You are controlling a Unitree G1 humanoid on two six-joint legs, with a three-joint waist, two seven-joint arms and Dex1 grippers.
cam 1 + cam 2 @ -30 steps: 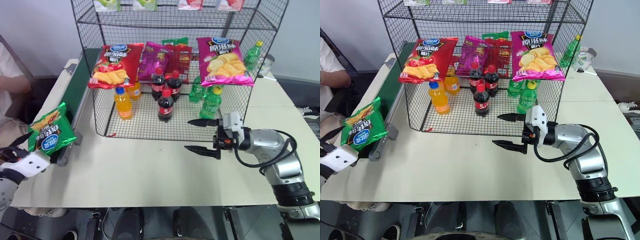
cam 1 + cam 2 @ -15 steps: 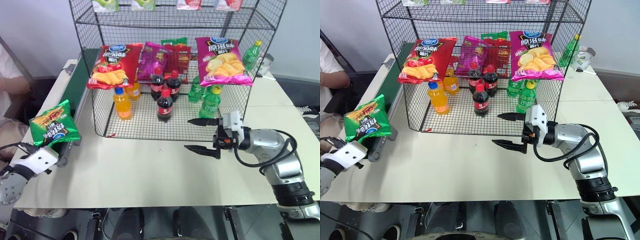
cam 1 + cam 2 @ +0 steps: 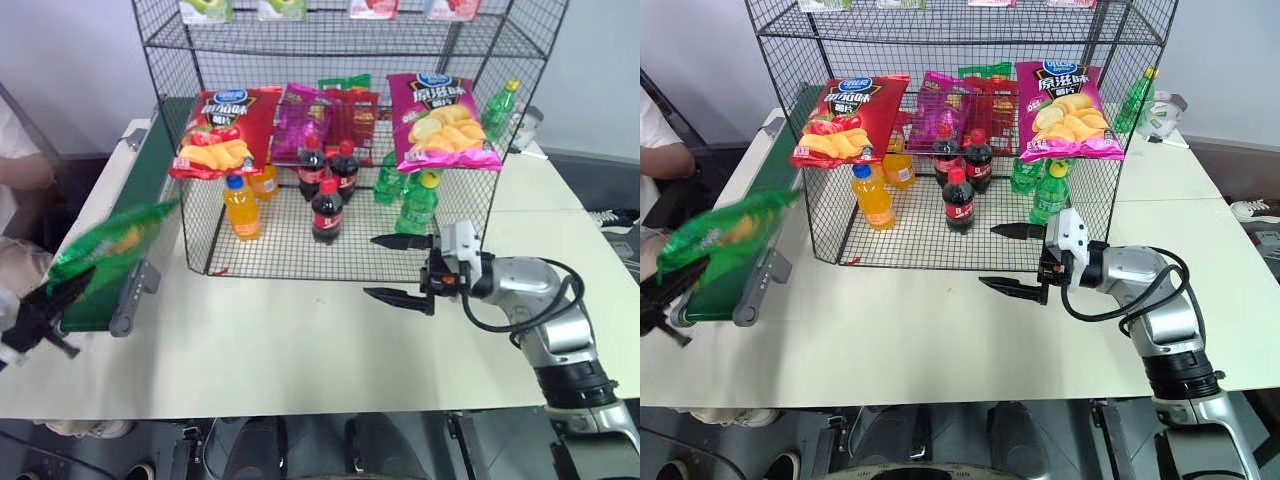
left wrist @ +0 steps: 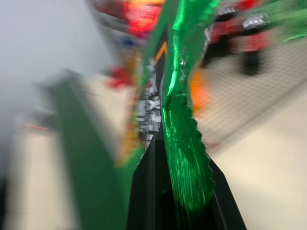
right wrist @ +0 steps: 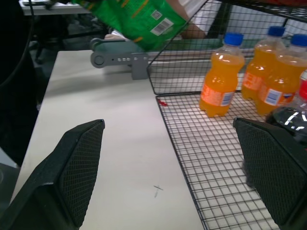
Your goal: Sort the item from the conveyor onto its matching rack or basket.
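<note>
Green crisp bag pinched and lifted at the conveyor's near end

Head views: left end effector (image 3: 45, 312) clamps the green crisp bag (image 3: 110, 240) above the conveyor (image 3: 135, 210); carry it level toward the wire rack (image 3: 340, 150). Right end effector (image 3: 400, 270) gapes empty. Left wrist view: blurred, bag's logo unreadable.

Left hand (image 3: 665, 300) closes on green crisp bag (image 3: 725, 232), pinching crimped edge. Bag lifts off conveyor (image 3: 750, 215) end, rolls from face-up to edge-on, tilts toward rack (image 3: 940, 130). Hand rises, shifts rightward over belt end.
</note>
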